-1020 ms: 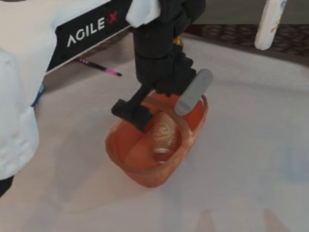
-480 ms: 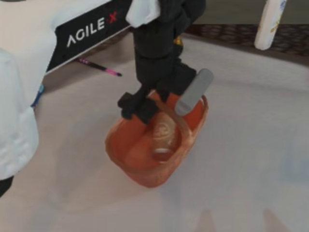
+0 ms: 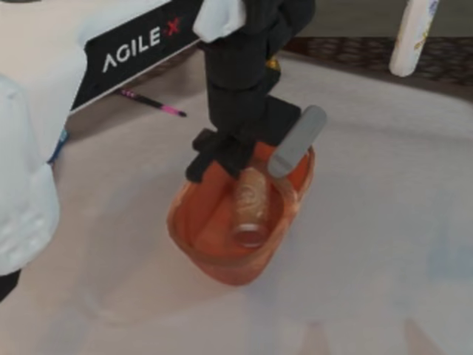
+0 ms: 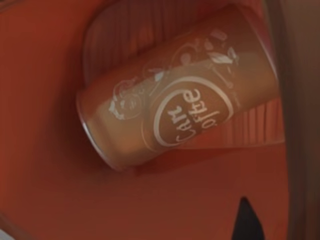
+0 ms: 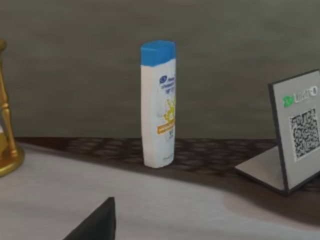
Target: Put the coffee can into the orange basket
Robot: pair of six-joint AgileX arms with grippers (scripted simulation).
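top view, centre of frame: left gripper [image 3: 222,159], grip state unclear, above the coffee can [image 3: 251,205] lying in the orange basket [image 3: 194,235]; lift straight up, clear of the hoop handle.

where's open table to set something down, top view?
Bare table right of the orange basket, up to the white bottle; also the near strip below it. Crowded: the left gripper over the basket holding the coffee can; pink pen at upper left.

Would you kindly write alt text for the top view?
The coffee can lies tilted inside the orange basket at mid-table, with the left gripper directly above the basket's far rim. A white bottle stands at the far right.
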